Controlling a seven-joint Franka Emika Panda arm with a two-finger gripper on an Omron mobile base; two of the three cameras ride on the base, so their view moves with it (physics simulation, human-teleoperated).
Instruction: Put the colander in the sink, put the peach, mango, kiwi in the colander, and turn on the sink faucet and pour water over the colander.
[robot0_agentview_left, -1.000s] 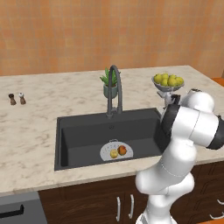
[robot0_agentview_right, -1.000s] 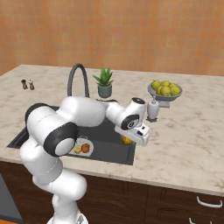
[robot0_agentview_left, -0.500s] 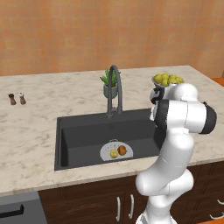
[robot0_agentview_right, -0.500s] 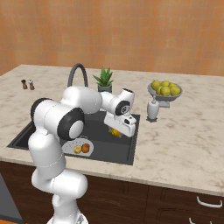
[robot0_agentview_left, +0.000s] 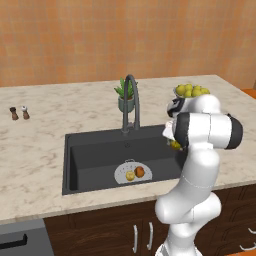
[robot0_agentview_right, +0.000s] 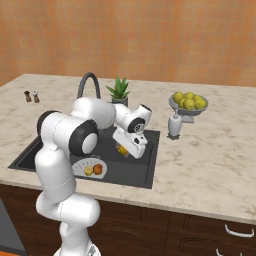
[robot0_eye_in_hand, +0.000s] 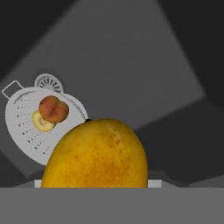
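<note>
The gripper (robot0_agentview_right: 123, 150) grasps the mango (robot0_eye_in_hand: 97, 155) above the sink (robot0_agentview_left: 90, 150), with peach (robot0_eye_in_hand: 53, 109) and kiwi (robot0_eye_in_hand: 42, 122) in the colander (robot0_eye_in_hand: 26, 129).

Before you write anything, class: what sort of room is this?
A kitchen, rendered in simulation: a dark sink with a gooseneck faucet set in a marble counter, wooden cabinets below, and a bowl of fruit.

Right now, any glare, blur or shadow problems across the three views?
Left base view: even light, no glare, soft render. Right base view: same; the dark grey rectangular sink reads clearly. Hand view: the big yellow-orange mango is slightly soft; the pale round perforated colander stays sharp.
</note>
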